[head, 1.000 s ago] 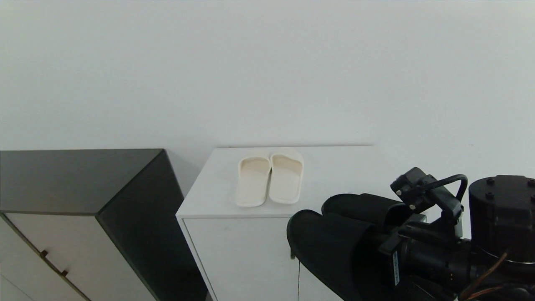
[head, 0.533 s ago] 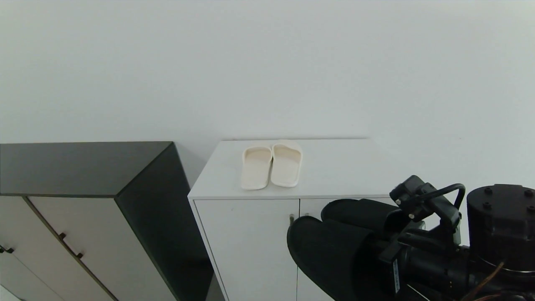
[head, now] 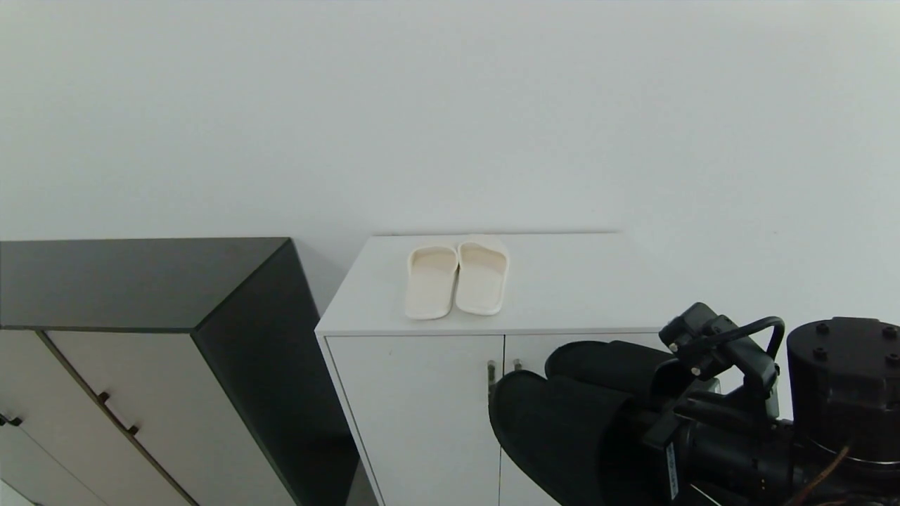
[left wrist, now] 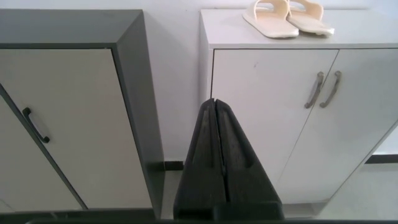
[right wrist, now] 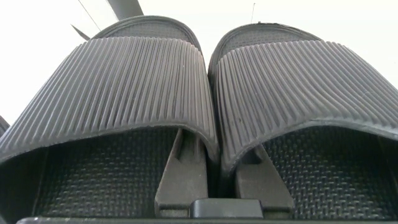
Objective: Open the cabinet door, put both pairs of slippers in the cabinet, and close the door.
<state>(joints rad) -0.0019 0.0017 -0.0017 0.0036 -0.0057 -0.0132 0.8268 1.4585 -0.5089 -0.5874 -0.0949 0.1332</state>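
The right gripper (right wrist: 212, 186) pinches the black slippers (head: 562, 422) side by side, toes leftward before the shut white cabinet (head: 415, 407), which bears cream slippers (head: 457, 277) toes-to-wall, while the left gripper (left wrist: 219, 149) has its jaws pressed together.

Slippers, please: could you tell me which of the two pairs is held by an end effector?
The black pair, gripped by the right end effector; the cream pair lies free on top of the white cabinet.
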